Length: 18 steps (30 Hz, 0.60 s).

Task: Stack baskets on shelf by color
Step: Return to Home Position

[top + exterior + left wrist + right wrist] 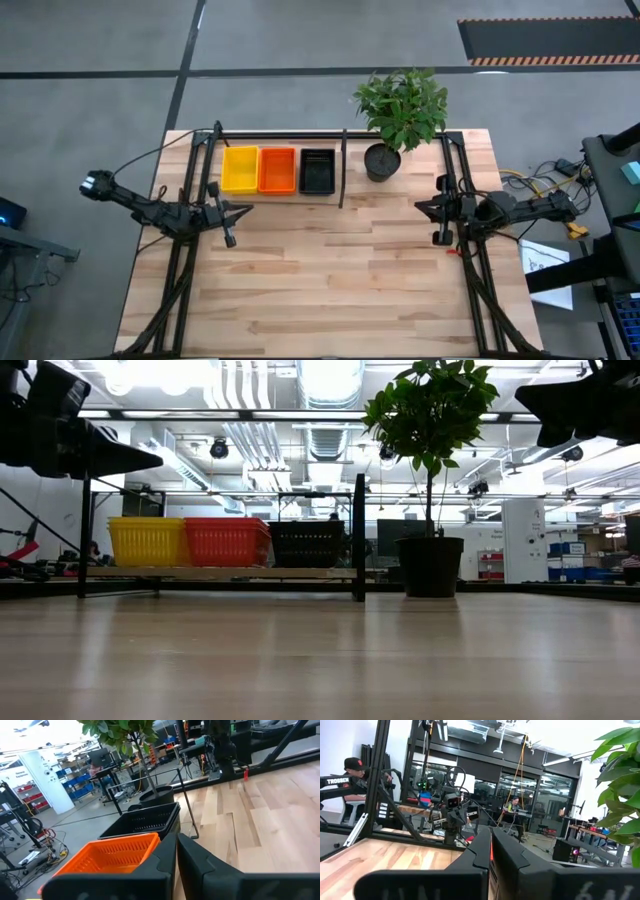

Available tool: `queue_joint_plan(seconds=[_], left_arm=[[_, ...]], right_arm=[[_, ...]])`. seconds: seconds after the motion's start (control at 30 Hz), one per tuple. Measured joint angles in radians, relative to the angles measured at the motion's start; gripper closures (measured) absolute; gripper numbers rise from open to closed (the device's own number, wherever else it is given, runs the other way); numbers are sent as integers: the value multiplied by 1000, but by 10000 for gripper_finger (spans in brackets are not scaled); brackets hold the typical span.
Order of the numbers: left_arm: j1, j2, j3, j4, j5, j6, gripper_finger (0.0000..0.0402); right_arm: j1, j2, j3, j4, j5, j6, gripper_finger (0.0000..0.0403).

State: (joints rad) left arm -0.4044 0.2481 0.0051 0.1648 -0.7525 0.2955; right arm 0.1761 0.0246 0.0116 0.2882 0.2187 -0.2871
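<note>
A yellow basket (240, 169), an orange basket (277, 170) and a black basket (317, 172) stand side by side with their bottoms on the pale shelf board (220, 572) at the table's far side. The shelf's black rod frame (343, 170) surrounds them. My left gripper (243, 209) is shut and holds nothing. It hovers level by the table's left edge, just near of the yellow basket, and its wrist view shows the orange basket (107, 855) and the black basket (145, 820) ahead. My right gripper (422, 207) is shut and holds nothing, above the table's right side.
A potted plant with a black round pot (382, 162) stands right of the shelf. Black arm frames run along the table's left (175, 270) and right (480, 280) sides. Bare wooden tabletop (330, 280) fills the near half. A seated person (355, 780) shows beyond the table.
</note>
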Motion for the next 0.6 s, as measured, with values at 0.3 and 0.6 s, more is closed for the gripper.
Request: queue_joint_plan(seconds=[0.3,0.6], left_arm=[[0,13,0,-1,0,0,402],[0,30,0,0,0,0,402]], right_arm=[[0,0,0,0,0,0,394],[0,0,-1,0,0,0,394]])
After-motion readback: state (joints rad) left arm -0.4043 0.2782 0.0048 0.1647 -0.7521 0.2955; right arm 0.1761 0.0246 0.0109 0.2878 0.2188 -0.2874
